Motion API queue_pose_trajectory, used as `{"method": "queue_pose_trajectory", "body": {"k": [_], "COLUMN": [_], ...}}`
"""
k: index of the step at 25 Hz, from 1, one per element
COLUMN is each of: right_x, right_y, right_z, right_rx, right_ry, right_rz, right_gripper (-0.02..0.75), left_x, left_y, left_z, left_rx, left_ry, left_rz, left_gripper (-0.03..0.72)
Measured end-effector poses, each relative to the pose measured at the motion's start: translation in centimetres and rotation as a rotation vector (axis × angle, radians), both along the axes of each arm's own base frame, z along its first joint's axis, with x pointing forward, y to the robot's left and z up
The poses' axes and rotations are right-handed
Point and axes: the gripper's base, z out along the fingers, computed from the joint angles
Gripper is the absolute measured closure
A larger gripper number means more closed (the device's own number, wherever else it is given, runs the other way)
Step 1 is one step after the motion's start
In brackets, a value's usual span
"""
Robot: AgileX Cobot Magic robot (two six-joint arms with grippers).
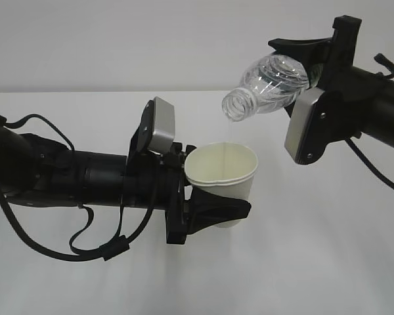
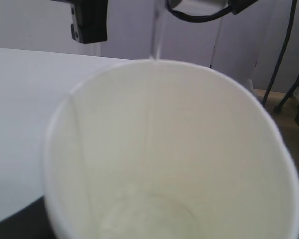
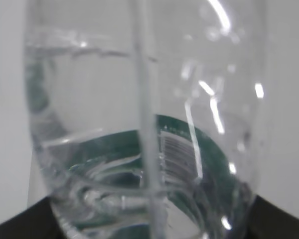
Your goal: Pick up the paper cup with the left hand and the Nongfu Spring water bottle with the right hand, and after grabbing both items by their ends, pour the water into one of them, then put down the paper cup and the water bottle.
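Note:
The white paper cup [image 1: 223, 172] is held upright above the table with my left gripper [image 1: 231, 197] shut around its lower part. Up and to the right, my right gripper [image 1: 307, 65] is shut on the base end of the Nongfu Spring water bottle [image 1: 272, 82]. The bottle is tilted with its open mouth down-left over the cup. A thin stream of water [image 1: 231, 131] falls from the mouth into the cup. In the left wrist view the cup [image 2: 164, 149] fills the frame, with the stream [image 2: 157, 42] entering at its far rim. The bottle [image 3: 139, 109] and its green label [image 3: 189, 149] fill the right wrist view.
The white table [image 1: 328, 262] lies below both arms, with a pale wall behind it. The left arm's cable [image 1: 85, 246] hangs in a loop under the arm. Cables and stand legs [image 2: 284, 74] show beyond the table's far edge.

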Motion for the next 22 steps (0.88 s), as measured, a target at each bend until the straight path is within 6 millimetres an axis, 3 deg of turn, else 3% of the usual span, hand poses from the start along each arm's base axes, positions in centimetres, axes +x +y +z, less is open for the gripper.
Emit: {"method": "queue_pose_trajectory", "body": {"k": [22], "right_x": [-0.01], "right_y": [0.02], "right_z": [0.05], "right_rx": [0.001], "right_ry": [-0.006], "right_rz": [0.002], "right_gripper": [0.318], "left_x": [-0.05], "left_y": [0.00], "left_z": [-0.04], "left_rx": [0.005], "left_ry": [-0.002], "left_rz": [-0.006], "left_gripper": [0.213]}}
